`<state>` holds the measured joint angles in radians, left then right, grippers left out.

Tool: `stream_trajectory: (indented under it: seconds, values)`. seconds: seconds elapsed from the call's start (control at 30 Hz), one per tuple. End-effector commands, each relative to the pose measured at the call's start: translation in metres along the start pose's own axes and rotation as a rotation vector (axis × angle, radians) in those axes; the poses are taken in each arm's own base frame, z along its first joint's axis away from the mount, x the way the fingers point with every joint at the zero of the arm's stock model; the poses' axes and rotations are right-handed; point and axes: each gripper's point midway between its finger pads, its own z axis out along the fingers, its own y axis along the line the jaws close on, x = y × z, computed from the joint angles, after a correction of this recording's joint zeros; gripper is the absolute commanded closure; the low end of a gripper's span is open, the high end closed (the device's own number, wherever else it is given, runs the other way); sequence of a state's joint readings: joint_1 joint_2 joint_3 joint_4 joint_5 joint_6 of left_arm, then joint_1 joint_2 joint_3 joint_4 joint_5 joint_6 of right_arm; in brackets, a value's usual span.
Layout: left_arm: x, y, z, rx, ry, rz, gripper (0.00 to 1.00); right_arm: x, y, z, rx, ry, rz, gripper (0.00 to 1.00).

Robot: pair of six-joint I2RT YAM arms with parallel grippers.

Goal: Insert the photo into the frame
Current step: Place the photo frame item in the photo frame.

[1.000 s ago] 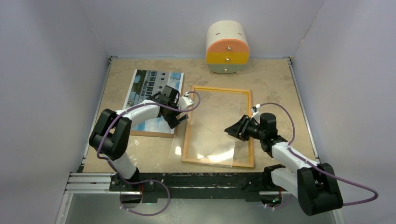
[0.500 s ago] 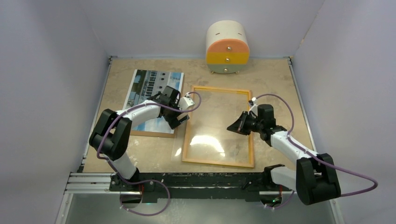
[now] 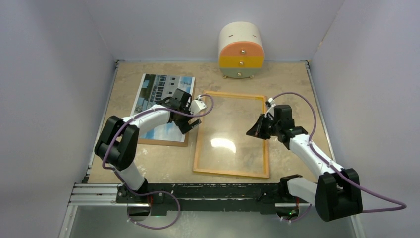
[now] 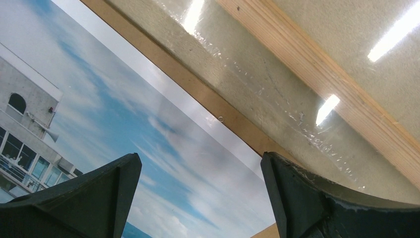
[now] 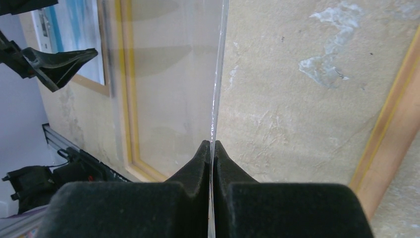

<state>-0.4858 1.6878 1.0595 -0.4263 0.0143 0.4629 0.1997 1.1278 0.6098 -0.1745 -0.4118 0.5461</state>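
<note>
The photo (image 3: 161, 91) lies face up on the brown backing board (image 3: 158, 142) at the left. The frame (image 3: 231, 95) lies flat in the middle, wood side up. My right gripper (image 3: 253, 131) is shut on the right edge of the clear pane (image 3: 223, 144), which lies tilted over the frame opening. The right wrist view shows the pads (image 5: 198, 158) pinching the thin pane (image 5: 173, 74) edge-on. My left gripper (image 3: 190, 124) is open and empty, low over the photo's right edge (image 4: 124, 124), beside the frame's left rail (image 4: 322, 74).
A small round-topped drawer unit (image 3: 241, 49) with orange, yellow and green fronts stands at the back, behind the frame. Walls close in the table on three sides. The metal rail (image 3: 99, 191) with the arm bases runs along the near edge.
My right gripper has moved away from me and to the right with the pane. The pane's left edge still sticks out past the frame's left rail. My left gripper has barely moved.
</note>
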Motion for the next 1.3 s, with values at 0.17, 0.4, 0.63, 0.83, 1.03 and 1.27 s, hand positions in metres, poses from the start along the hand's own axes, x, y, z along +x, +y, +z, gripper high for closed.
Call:
stream_trajectory:
  seconds: [0.17, 0.4, 0.63, 0.83, 1.03, 1.27]
  values:
    - [-0.018, 0.022, -0.012, -0.099, -0.036, 0.005, 0.00, -0.019, -0.020, -0.013, 0.165, -0.006, -0.068, 1.00]
    - [-0.019, 0.021, -0.011, -0.091, -0.041, 0.000, 0.00, -0.027, -0.021, -0.020, 0.206, -0.021, -0.078, 1.00]
    - [-0.022, 0.022, -0.013, -0.091, -0.048, 0.001, 0.00, -0.028, -0.021, -0.019, 0.210, -0.005, -0.075, 1.00]
    - [-0.024, 0.022, -0.013, -0.093, -0.053, 0.002, 0.00, -0.032, -0.019, -0.021, 0.221, 0.008, -0.084, 1.00]
    - [-0.025, 0.021, -0.012, -0.086, -0.056, -0.006, 0.00, -0.031, -0.018, -0.022, 0.226, 0.028, -0.088, 1.00]
    - [-0.025, 0.020, -0.009, -0.076, -0.052, -0.013, 0.00, -0.033, -0.010, -0.026, 0.203, 0.035, -0.093, 1.00]
